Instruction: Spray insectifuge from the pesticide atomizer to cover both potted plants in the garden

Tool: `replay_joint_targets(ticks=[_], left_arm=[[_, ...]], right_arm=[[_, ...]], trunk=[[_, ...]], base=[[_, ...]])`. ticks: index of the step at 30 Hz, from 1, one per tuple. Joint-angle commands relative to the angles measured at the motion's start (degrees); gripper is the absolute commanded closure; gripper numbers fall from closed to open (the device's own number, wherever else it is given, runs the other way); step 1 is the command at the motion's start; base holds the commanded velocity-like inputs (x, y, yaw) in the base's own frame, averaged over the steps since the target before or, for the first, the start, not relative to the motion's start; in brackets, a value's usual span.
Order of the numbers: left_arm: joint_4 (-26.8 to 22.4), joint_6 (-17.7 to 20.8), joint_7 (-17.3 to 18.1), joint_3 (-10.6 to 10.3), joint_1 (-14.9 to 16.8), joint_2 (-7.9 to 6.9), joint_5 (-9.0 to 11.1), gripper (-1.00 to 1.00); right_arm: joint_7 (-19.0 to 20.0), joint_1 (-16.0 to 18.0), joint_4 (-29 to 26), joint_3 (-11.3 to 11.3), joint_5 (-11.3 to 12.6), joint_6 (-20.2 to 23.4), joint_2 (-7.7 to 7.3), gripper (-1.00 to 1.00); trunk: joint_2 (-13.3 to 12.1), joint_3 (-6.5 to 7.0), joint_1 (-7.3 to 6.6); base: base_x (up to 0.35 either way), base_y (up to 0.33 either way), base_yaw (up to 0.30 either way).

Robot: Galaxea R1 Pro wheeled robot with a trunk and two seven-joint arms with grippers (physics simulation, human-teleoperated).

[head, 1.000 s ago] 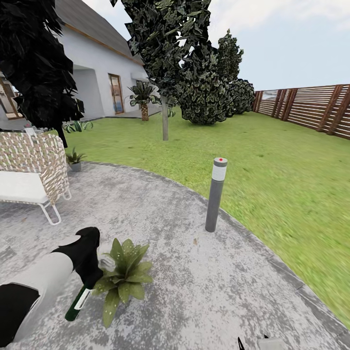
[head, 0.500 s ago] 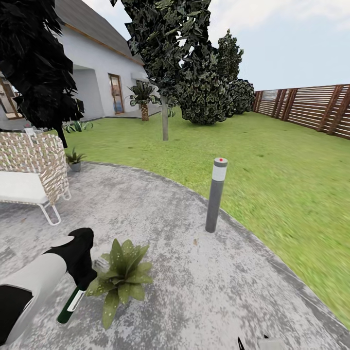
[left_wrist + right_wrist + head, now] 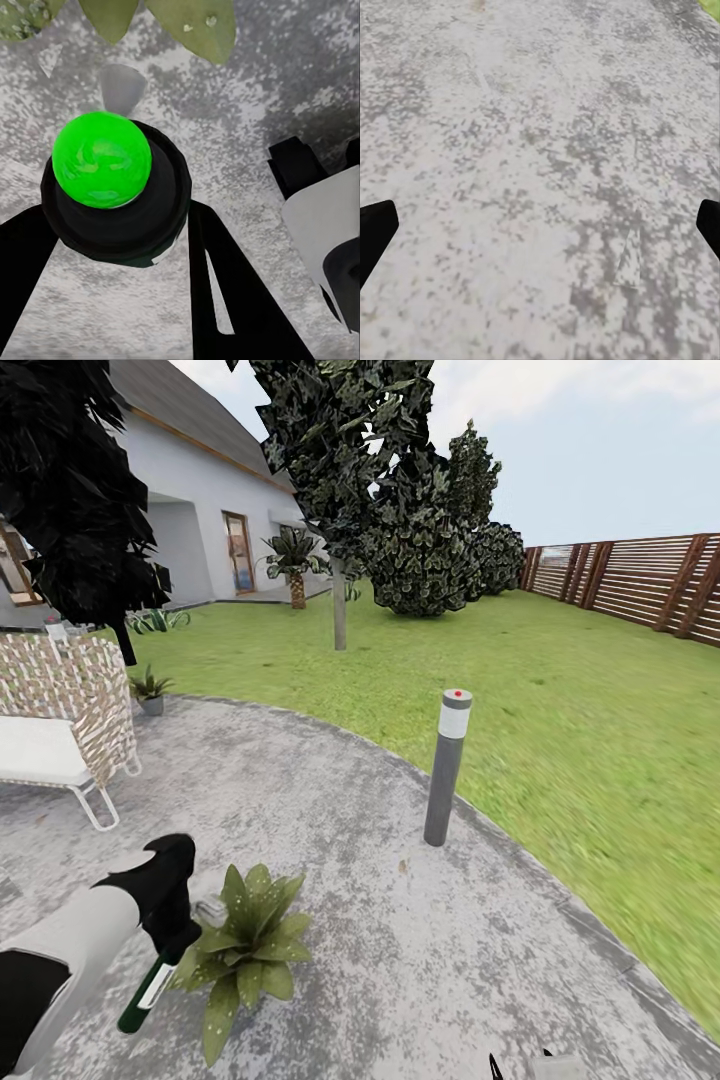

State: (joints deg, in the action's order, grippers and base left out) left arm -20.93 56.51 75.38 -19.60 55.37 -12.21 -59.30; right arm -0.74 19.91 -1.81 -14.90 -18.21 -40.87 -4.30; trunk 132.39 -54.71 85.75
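Gripping the pesticide atomizer (image 3: 150,992), the left gripper (image 3: 172,928) has its two black fingers (image 3: 225,292) closed on either side of the bottle. In the left wrist view the single bottle is seen end-on, a dark round body with a bright green cap (image 3: 102,159) seated between those fingers. In the head view the bottle hangs tilted below the gripper, its white label facing out and its lower end close over the paving.

Just beside the gripper stands one potted plant (image 3: 243,952), its broad leaves touching or nearly touching the bottle's upper part; its leaf tips (image 3: 191,26) also show in the left wrist view. A second potted plant (image 3: 150,690) sits well apart, at the far edge of the patio (image 3: 400,960) near a woven chair (image 3: 65,720).

The right gripper (image 3: 540,232) shows two dark fingertips set wide apart over bare mottled paving, holding nothing.

One grey bollard lamp (image 3: 446,768) rises at the patio's rim, where the lawn (image 3: 560,710) begins. Beyond it run a brown slatted fence (image 3: 640,585), several dark trees (image 3: 420,550), and one white house (image 3: 200,510).
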Motion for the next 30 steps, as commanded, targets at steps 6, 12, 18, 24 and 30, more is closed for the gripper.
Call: replay_joint_targets(ticks=[6, 12, 18, 24, 30], left_arm=[[-0.4, 0.6, 0.4, 0.0, -0.8, -0.29, -0.4, 1.00], [-0.6, 0.7, 0.3, -0.2, -0.9, -0.01, -0.4, 1.00], [-0.5, 0.8, 0.2, -0.2, -0.9, -0.07, -0.4, 1.00], [0.1, 0.7, -0.7, -0.1, -1.2, -0.46, -0.4, 1.00], [0.2, 0.8, -2.2, -0.1, -1.2, -0.29, -0.4, 1.00]], right_arm=[[-0.1, 0.0, 0.1, -0.5, -0.6, -0.2, -0.01, -1.00], [-0.1, 0.0, 0.1, -0.5, -0.6, -0.2, -0.01, -1.00], [-0.1, 0.0, 0.1, -0.5, -0.6, -0.2, -0.01, -1.00], [-0.1, 0.0, 0.1, -0.5, -0.6, -0.2, -0.01, -1.00], [-0.1, 0.0, 0.1, -0.5, -0.6, -0.2, -0.01, -1.00]], trunk=[[0.0, -0.05, -0.01], [0.0, -0.05, -0.01], [0.0, -0.05, -0.01], [0.0, -0.05, -0.01], [0.0, -0.05, -0.01]], base=[[0.000, 0.000, 0.176], [-0.158, -0.099, 0.210], [-0.263, -0.166, 0.011], [-0.220, -0.171, 0.000], [-0.042, -0.244, 0.000]])
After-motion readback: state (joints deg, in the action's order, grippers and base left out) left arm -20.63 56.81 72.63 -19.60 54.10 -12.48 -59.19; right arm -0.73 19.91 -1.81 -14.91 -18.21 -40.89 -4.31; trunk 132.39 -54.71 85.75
